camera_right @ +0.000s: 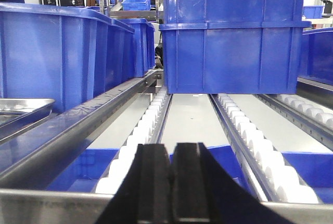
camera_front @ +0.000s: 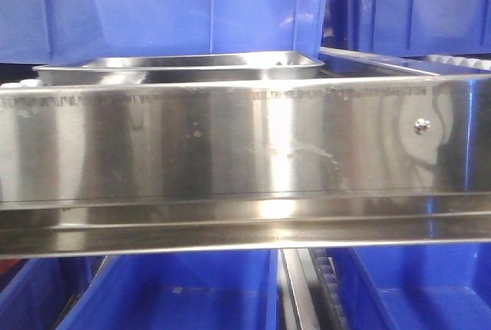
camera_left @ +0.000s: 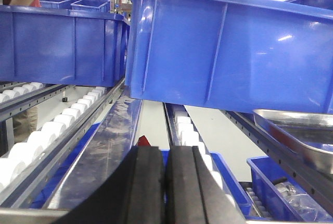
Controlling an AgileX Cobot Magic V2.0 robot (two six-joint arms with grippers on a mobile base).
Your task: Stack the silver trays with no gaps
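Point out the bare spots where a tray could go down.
Right wrist view: the flat strip between the white roller rails, in front of the stacked blue bins, is bare. The next lane is crowded with a bin row and a silver tray.

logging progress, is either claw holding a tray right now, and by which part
Nothing is held: the left claw and right claw are each shut on nothing. A silver tray sits apart from both, untouched.

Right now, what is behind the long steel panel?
A silver tray shows behind the steel panel, a blue bin beyond it. The panel covers the tray's lower part and whatever it rests on.
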